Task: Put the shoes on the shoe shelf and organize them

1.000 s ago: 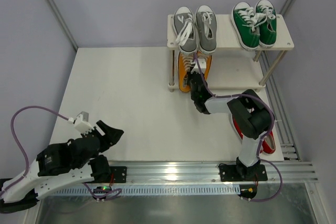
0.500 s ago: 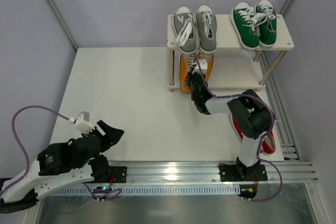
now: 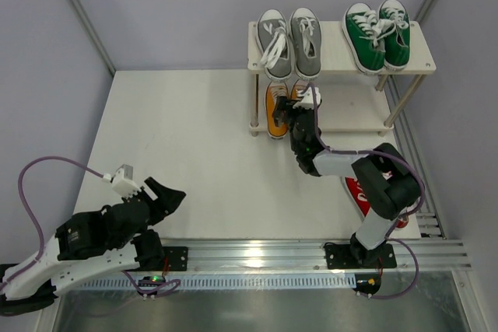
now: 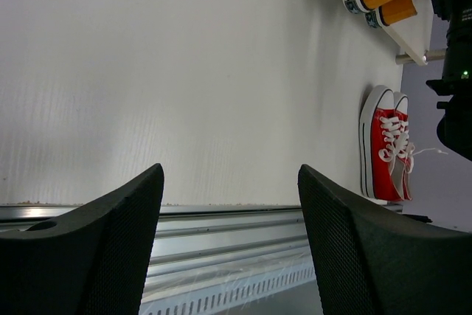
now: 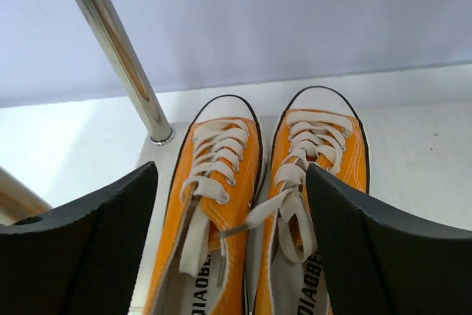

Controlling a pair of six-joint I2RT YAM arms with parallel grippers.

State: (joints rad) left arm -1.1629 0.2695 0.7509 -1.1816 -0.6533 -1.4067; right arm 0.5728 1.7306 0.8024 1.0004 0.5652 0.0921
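The shoe shelf (image 3: 334, 50) stands at the table's back right. Its top board carries a grey pair (image 3: 289, 39) and a green pair (image 3: 377, 34). An orange pair (image 3: 275, 108) lies on the lower board, toes to the back. My right gripper (image 3: 298, 117) hovers open over the orange shoes (image 5: 214, 204), a finger on each side and nothing held. A red pair (image 3: 364, 194) lies on the table, partly hidden by the right arm, and shows in the left wrist view (image 4: 387, 154). My left gripper (image 3: 161, 195) rests open and empty at the near left.
A shiny metal shelf post (image 5: 118, 53) rises just left of the orange shoes. A metal rail (image 3: 311, 256) runs along the near table edge. Walls and frame posts close in the back and both sides.
The right gripper has opened and let go of the orange shoe, and its arm has lifted a little. The left arm has barely moved.
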